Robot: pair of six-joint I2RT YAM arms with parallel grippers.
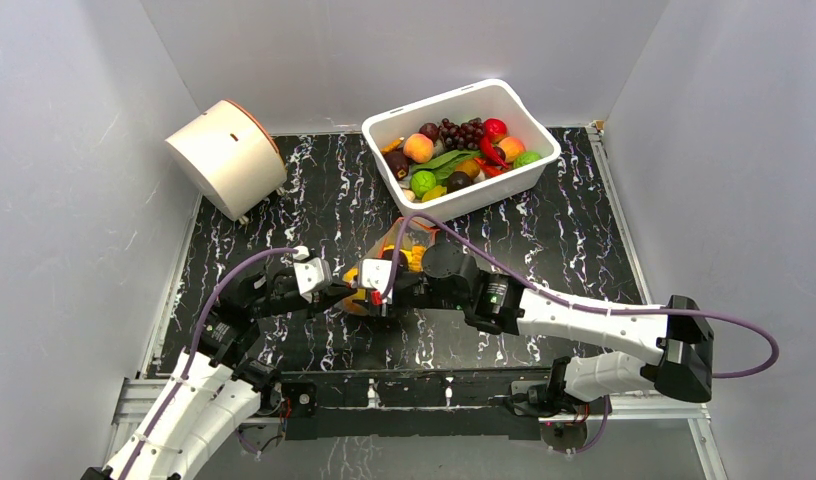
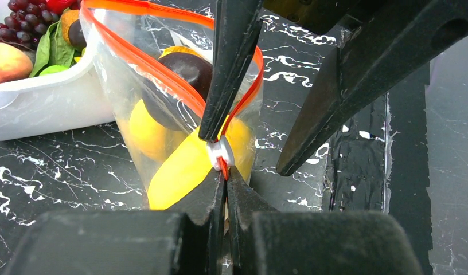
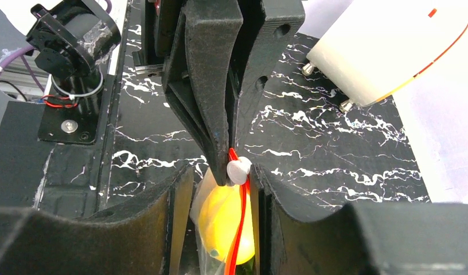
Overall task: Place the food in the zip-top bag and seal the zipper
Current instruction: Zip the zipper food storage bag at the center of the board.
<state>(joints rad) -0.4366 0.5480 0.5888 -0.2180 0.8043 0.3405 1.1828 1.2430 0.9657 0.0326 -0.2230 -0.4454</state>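
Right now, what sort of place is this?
Probably a lab robot test cell: plain white walls box in a black marbled tabletop, the left arm and right arm are bolted to a metal rail, and the white bin holds toy produce.

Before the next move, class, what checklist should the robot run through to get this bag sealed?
1. Food in clear floppy plastic zip-top bag, with yellow fruit and dark purple round fruit showing: ok.
2. Anchor, left end effector shut on bag's corner: ok.
3. Puller, right end effector astride red-orange zipper strip, jaws apart: ok.
4. Start, small white slider at held corner: ok.
5. Zipper sealed: not ok, mouth gapes.
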